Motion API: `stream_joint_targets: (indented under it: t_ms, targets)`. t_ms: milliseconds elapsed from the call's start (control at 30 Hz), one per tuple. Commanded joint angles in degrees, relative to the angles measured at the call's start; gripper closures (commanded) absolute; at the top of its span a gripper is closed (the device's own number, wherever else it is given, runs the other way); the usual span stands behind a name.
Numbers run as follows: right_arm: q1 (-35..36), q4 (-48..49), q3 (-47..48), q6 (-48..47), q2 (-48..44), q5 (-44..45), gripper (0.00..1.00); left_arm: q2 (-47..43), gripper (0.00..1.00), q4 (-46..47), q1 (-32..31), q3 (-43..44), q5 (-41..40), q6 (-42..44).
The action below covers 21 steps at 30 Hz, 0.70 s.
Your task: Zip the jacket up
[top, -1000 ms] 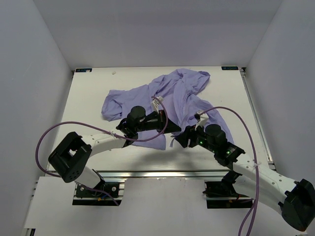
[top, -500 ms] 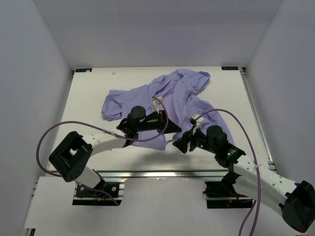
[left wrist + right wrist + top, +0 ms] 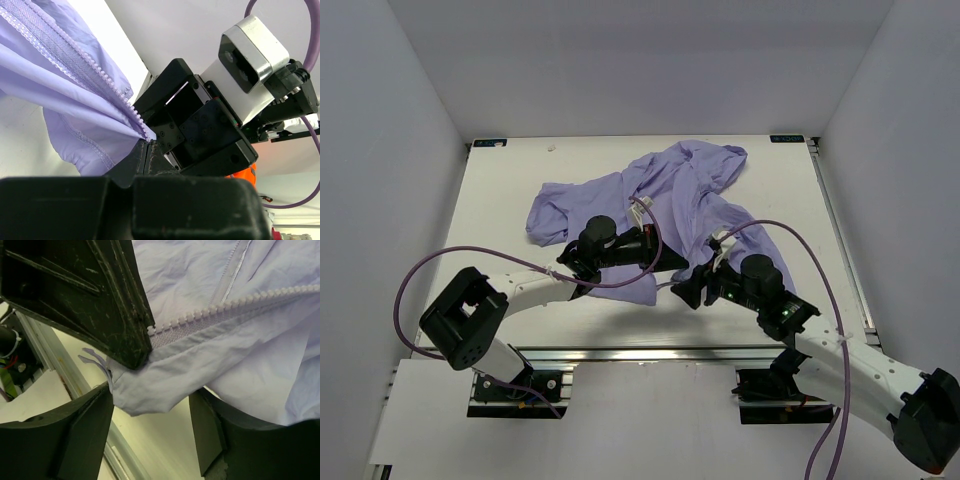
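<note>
The left fingers (image 3: 142, 160) are clenched on the bottom end of the zipper (image 3: 225, 307), holding that edge of the jacket (image 3: 670, 190) raised. The right fingers (image 3: 85, 432) stand released, one on each side of the hem corner below the teeth, gripping nothing. Over the last second the right arm backed slightly toward the near edge. Judgement: it is lining up a grasp, and zipping has not begun. The jacket lies crumpled mid-bench (image 3: 500, 200). No container is in view.
</note>
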Motion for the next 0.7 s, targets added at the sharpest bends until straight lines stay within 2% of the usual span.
stream_joint_targets:
  t_ms: [0, 67, 100, 167, 367, 600, 667]
  targets:
    - [0.1, -1.08, 2.29, 2.3, -3.07, -0.27, 0.36, -0.94, 1.0, 0.15, -0.42, -0.31, -0.44, 0.67]
    - [0.1, -1.08, 1.76, 2.92, -4.22, 0.34, 0.39, -1.03, 1.0, -0.02, -0.33, -0.31, -0.62, 0.67]
    - [0.1, -0.9, 1.41, 3.54, -5.27, 1.48, 0.46, -0.94, 1.0, 0.07, -0.33, -0.31, -0.53, 0.76]
    - [0.01, -0.38, 0.44, 4.24, -5.9, 1.84, 0.48, -1.03, 1.0, -0.11, -0.33, -0.22, -0.53, 0.93]
    - [0.01, -2.04, 2.28, 4.42, -6.16, -0.98, 0.41, -1.12, 1.0, -0.72, -0.42, -0.22, -0.79, 1.63]
    - [0.1, -2.4, 2.63, 8.45, -8.79, 7.89, 0.37, -1.55, 1.0, -0.46, -0.42, -0.75, -0.7, 1.9]
    - [0.1, -1.79, 2.37, 8.81, -9.06, 7.9, 0.37, -1.82, 1.0, -0.46, -0.33, -0.75, -0.97, 1.99]
